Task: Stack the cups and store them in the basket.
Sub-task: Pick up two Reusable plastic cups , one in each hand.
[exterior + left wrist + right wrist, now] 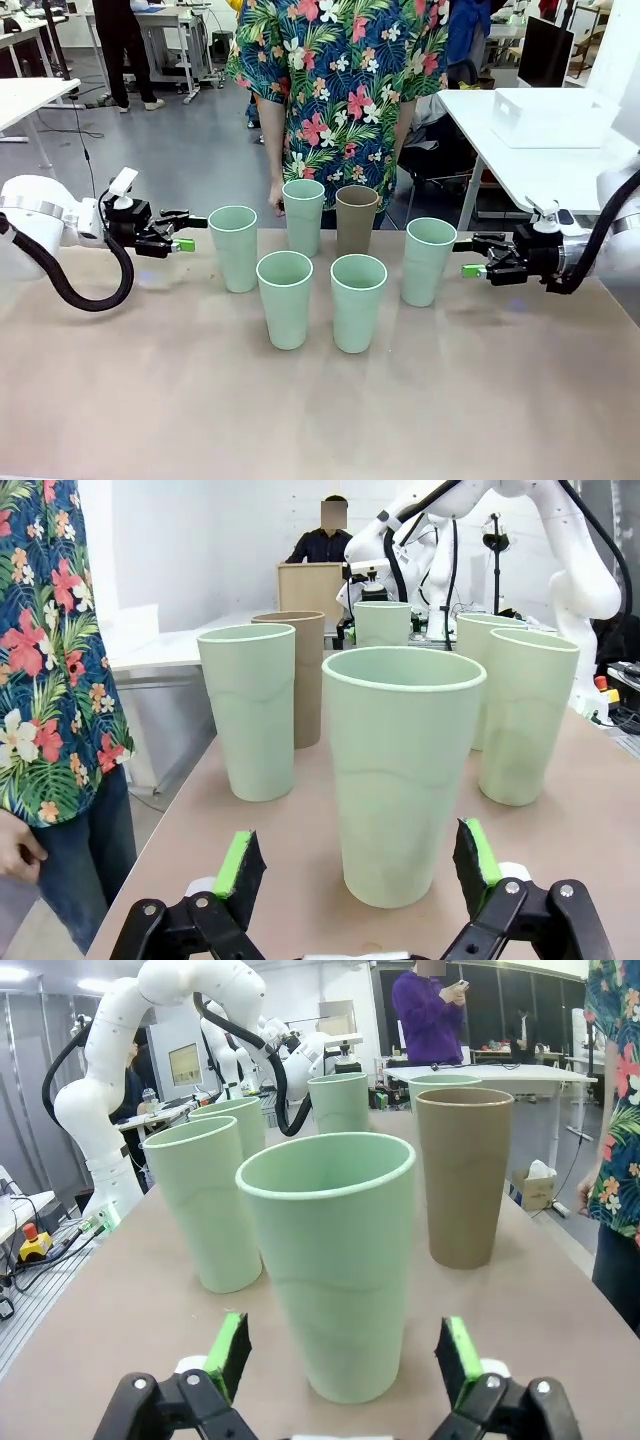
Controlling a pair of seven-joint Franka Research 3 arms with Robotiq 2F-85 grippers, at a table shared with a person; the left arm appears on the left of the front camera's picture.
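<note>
Six cups (284,298) stand upright and unstacked on the tan table (180,400): five mint, plus one brown cup (356,218) in the back row near the person's hand (276,203). The white basket (548,117) sits on a separate white table (500,160) at far right, well apart from them. Left gripper (187,230) has its jaws spread, level, just short of the leftmost mint cup (233,247); right gripper (470,257) is likewise spread, facing the rightmost mint cup (428,260), and neither is holding anything.
</note>
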